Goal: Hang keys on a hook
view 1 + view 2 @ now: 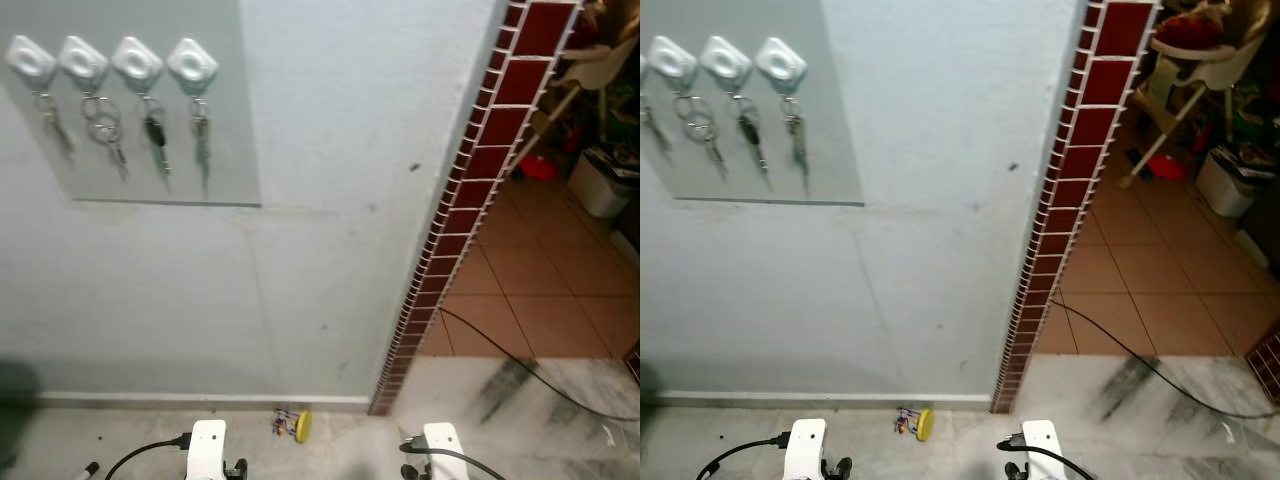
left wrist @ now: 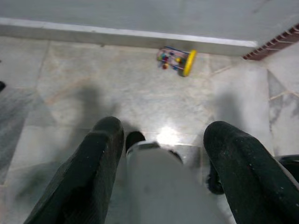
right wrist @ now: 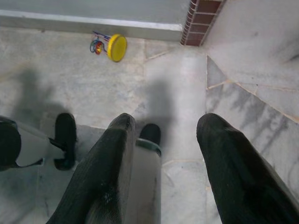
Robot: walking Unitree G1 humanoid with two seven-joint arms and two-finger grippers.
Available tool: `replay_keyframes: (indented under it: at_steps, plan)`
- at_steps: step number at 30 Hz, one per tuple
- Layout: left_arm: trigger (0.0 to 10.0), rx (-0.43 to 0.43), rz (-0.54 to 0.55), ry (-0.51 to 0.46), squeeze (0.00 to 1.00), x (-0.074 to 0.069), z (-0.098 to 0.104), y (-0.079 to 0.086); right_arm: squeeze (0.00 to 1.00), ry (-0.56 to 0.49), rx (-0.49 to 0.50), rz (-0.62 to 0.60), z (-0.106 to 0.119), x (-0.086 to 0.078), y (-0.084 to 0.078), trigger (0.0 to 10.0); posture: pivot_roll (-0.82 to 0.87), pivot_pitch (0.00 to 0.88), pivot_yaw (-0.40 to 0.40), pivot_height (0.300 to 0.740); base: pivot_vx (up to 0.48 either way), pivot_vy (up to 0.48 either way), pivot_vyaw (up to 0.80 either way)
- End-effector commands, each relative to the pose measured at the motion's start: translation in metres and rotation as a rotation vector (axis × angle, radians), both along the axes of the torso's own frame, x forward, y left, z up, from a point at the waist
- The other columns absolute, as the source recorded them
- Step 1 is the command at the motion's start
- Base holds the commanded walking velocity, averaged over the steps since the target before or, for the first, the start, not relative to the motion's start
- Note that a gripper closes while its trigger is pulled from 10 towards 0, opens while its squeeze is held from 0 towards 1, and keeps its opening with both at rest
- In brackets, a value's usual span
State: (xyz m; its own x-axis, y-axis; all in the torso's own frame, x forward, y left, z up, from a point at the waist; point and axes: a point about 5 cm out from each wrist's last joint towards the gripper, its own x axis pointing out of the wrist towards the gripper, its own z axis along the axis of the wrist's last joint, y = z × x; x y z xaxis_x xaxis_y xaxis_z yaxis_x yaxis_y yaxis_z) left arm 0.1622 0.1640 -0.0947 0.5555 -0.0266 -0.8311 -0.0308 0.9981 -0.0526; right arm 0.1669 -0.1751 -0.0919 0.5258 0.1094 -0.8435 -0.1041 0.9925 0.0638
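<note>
1. Pale plaster wall point(image 1: 330, 200) fills the head views, with a red brick edge point(image 1: 470, 190) at right. Four hooks point(image 1: 110, 60) on a grey panel point(image 1: 220, 150), far up-left, each already carry keys point(image 1: 105, 130).
2. Left wrist view: the left gripper point(image 2: 163, 154) hangs spread and empty over the marble floor point(image 2: 70, 84); a yellow toy point(image 2: 180, 58) lies by the skirting.
3. Right wrist view: the right gripper point(image 3: 161, 140) is likewise spread, holding nothing. Judging by position, the left arm is nearer the hooks, which lie well above both.

Both arms hang low, pointing at floor. Left gripper point(image 2: 163, 154) fingers point(image 2: 93, 172) spread apart, nothing held. Right gripper point(image 3: 163, 140) fingers point(image 3: 229, 168) likewise parted, nothing held.
</note>
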Motion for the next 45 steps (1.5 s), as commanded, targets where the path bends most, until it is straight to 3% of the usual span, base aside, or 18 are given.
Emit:
replay_keyframes:
  at_steps: [1, 14, 45]
  plan:
    - [10.0, 0.013, 0.004, 0.004, 0.0, -0.0007, 0.0, 0.0047, 0.0, -0.007, 0.017, 0.006, 0.0006, 0.0025, 0.0068, 10.0, -0.16, 0.0, -0.005, 0.74, 0.0, 0.458, 0.0]
    - [10.0, 0.024, -0.028, 0.001, 0.0, 0.0031, 0.0015, 0.0051, 0.0, -0.004, 0.018, -0.033, 0.0006, 0.0031, 0.0054, 10.0, -0.18, 0.0, 0.015, 0.74, 0.0, 0.035, 0.0]
    - [10.0, 0.028, -0.045, 0.013, 0.0, -0.0023, -0.0006, 0.0053, 0.0, 0.021, -0.006, 0.012, -0.002, -0.0021, 0.0072, 10.0, -0.16, 0.0, 0.005, 0.74, 0.0, 0.0, 0.0]
